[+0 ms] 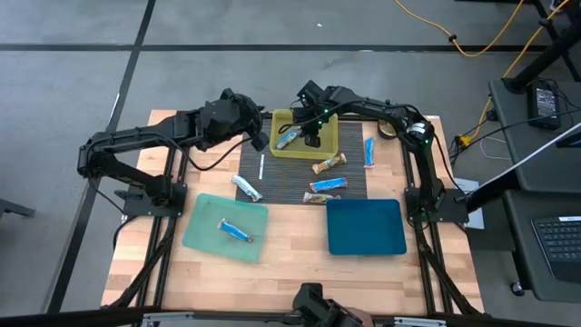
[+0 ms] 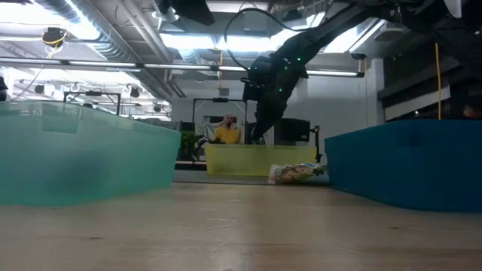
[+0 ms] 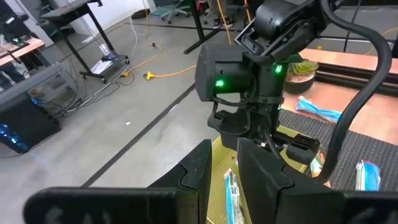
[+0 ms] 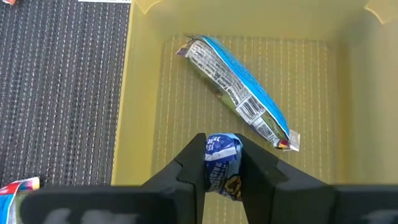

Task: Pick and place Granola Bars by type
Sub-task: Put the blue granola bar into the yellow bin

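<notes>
Now our right gripper (image 4: pixel 222 167) hangs over the yellow tray (image 4: pixel 144 99), fingers clamped on a blue granola bar (image 4: pixel 222 160), so we should lower and release beside the blue bar (image 4: pixel 239 93) lying there, while the left gripper (image 3: pixel 225 180) waits nearby, fingers slightly parted.

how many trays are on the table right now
3 trays: a yellow tray at the far middle with the right gripper over it holding a bar, a light green tray near-left, and a dark blue tray near-right. None seems hidden.
</notes>
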Tool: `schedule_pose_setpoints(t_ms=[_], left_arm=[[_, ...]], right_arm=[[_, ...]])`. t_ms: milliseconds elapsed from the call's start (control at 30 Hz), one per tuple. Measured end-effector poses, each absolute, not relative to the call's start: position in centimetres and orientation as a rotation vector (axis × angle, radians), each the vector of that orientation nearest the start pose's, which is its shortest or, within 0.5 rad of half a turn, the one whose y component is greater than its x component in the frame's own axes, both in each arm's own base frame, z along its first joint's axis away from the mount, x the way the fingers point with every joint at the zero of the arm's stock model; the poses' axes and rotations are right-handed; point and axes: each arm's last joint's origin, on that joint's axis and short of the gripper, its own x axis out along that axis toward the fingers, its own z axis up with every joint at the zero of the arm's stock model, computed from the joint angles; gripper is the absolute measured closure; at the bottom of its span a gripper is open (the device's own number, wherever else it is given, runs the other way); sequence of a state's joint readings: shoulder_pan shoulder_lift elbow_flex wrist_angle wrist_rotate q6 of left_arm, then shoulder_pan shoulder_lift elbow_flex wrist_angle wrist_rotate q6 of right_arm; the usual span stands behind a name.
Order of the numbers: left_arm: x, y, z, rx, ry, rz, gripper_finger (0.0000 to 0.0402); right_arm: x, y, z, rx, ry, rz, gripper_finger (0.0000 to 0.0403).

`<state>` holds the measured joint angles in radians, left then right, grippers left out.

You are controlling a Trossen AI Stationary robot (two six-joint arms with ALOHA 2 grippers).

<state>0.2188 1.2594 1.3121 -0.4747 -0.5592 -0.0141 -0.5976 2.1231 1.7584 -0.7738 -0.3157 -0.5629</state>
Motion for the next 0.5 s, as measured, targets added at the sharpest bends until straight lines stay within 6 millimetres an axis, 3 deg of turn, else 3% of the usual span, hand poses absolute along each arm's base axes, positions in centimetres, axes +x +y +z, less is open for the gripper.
schedule_pose_setpoints(t_ms=[500], left_arm=[[25.35, 7.30, 39.11, 0.067, 0.416, 0.804, 0.0329]], right_arm=[[37.79, -24.61, 21.16, -0.019, 1.020, 0.035, 0.0325]])
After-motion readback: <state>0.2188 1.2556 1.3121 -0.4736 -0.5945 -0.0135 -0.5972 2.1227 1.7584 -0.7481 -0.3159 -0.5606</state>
